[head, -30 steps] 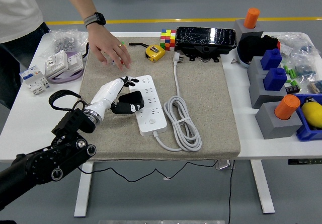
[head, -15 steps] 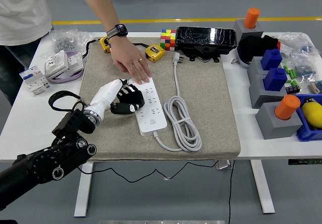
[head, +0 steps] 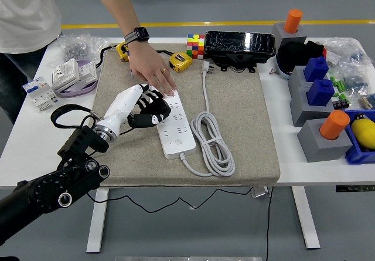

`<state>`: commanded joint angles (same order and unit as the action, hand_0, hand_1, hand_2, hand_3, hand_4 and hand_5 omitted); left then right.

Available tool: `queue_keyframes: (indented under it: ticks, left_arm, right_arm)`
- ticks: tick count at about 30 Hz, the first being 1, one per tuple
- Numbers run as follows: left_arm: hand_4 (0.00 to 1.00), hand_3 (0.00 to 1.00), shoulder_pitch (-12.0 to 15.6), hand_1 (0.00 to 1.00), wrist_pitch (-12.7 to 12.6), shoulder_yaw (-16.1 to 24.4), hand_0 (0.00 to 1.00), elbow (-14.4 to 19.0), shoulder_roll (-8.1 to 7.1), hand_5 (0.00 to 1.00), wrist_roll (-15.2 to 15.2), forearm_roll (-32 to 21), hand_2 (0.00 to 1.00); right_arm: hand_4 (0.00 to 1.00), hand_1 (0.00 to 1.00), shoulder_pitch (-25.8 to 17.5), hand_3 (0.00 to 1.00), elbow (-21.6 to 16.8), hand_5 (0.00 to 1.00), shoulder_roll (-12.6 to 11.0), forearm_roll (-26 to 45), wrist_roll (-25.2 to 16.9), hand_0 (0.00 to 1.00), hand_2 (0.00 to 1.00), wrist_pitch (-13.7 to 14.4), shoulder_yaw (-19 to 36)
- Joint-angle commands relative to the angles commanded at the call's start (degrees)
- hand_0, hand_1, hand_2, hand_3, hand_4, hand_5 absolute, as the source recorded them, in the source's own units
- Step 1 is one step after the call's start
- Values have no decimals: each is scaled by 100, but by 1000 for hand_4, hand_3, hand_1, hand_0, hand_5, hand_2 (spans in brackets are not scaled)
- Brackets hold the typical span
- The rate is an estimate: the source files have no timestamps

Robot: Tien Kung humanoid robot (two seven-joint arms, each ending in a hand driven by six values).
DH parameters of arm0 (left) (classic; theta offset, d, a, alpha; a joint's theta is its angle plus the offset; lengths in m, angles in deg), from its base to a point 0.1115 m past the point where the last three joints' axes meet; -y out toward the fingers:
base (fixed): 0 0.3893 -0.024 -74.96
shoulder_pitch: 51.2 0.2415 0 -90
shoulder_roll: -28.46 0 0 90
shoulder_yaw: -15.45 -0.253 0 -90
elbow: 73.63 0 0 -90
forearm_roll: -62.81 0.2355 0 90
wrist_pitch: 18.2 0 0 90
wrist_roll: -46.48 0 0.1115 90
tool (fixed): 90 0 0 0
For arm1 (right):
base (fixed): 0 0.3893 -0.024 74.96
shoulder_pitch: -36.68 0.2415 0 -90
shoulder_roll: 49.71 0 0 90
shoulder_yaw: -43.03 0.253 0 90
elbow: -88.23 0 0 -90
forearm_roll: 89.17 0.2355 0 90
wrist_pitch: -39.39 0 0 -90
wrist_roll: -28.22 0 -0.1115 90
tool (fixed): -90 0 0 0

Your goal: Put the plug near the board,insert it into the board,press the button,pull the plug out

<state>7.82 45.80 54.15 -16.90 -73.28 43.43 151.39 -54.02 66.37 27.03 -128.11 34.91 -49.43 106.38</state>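
1. the robot's white left hand with black fingers (head: 140,105) has its fingers curled round a chunky black plug (head: 151,115), right at the left edge of the long white power strip (head: 174,123)
2. a person's hand wearing a dark watch (head: 153,68) comes in just beyond that hand, fingertips pressing on the strip's far end
3. the strip's coiled grey-white cable (head: 212,143) lies to the hand's right, on the beige felt mat (head: 246,114)
4. right arm isn't in shot

left arm (head: 53,185): reaches in from lower left | left hand (head: 137,105): fingers (head: 157,102) curled, grasping | person's hand (head: 153,72): pressing down
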Motion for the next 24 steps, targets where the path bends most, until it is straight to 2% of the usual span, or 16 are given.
queue_keyframes:
  ticks: [10,11,12,16,17,22,23,24]
  left_arm:
    - [593,529,80,372,75,194,369,-402,-102,2,90,156,407]
    - [613,544,87,417,84,188,393,-437,-107,2,108,180,456]
    - [613,544,97,417,93,187,393,-462,-111,2,119,185,456]
    - [613,544,139,417,137,187,393,-494,-124,2,162,268,456]
    - [702,545,146,495,154,190,462,-494,-127,2,166,282,501]
    - [702,545,220,495,207,247,462,-465,-201,2,243,452,501]
    - [922,658,246,734,210,267,603,-448,-230,46,266,518,666]
    - [922,658,264,734,227,284,603,-431,-251,46,295,566,666]
  right_arm:
    - [909,646,-6,568,9,427,3,1,3,544,667,-1,-3]
    - [909,646,-5,568,5,427,3,2,2,544,667,-2,-3]
    - [909,646,-3,568,3,427,3,-1,2,544,667,-1,1]
    - [909,646,4,568,-6,427,0,-4,0,544,667,2,8]
    - [909,646,4,568,-6,427,-1,-4,0,545,666,3,7]
    - [909,646,1,568,-4,427,0,-8,2,545,666,1,4]
    - [909,645,-3,568,-2,427,2,-8,2,545,666,1,5]
    - [909,645,-6,568,-1,427,2,-7,3,545,666,2,6]
